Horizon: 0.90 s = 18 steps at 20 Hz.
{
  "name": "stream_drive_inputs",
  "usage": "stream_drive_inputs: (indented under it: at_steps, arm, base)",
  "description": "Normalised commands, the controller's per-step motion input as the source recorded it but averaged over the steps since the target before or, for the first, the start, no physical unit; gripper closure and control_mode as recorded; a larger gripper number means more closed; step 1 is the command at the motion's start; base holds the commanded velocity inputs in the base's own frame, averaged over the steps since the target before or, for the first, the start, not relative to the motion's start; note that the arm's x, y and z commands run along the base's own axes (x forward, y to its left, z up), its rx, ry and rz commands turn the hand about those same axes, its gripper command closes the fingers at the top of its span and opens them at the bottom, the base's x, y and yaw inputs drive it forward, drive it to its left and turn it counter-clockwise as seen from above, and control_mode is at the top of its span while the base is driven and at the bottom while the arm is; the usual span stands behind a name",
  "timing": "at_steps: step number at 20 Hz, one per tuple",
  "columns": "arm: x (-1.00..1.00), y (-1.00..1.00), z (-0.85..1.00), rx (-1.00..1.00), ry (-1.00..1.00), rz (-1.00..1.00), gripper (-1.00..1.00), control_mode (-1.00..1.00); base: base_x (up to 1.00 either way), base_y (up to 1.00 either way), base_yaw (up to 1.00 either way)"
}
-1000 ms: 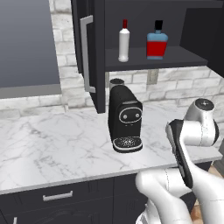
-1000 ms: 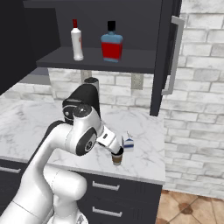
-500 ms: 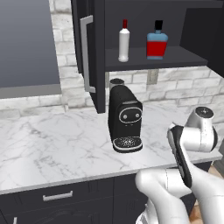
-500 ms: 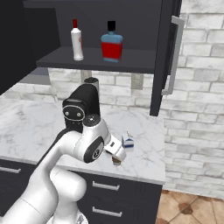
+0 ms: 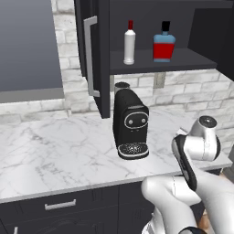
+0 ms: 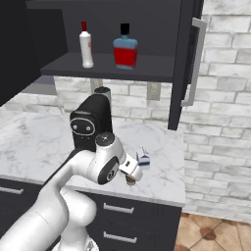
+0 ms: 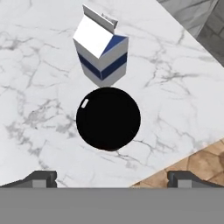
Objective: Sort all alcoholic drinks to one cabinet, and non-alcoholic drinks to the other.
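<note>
Coffee cup sits on the marble worktop near its front edge, black lid facing me, milk carton just beyond it and upright. My pincer hangs directly above the cup, jaws spread wide, grasping nothing. White bottle and red bottle stand on the open cabinet's shelf, above the coffee machine.

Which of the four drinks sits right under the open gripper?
The coffee cup: its black lid lies centred below the gripper. The milk carton stands just beyond it; both bottles are up in the cabinet.
</note>
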Motion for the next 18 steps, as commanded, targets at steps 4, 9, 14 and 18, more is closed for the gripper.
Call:
stream_drive_inputs:
  at_steps: [4, 9, 14, 18]
  arm:
    - [0.26, 0.00, -0.15, 0.00, 0.00, 0.00, -1.00, -1.00]
    - [0.21, -0.01, -0.10, 0.00, 0.00, 0.00, -1.00, -1.00]
    - [0.10, -0.05, -0.08, 0.00, 0.00, 0.00, -1.00, -1.00]
    - [0.01, -0.04, -0.10, 0.00, 0.00, 0.00, -1.00, -1.00]
  base:
    - [0.00, 0.00, 0.00]
    - [0.00, 0.00, 0.00]
    - [0.00, 0.00, 0.00]
    - [0.00, 0.00, 0.00]
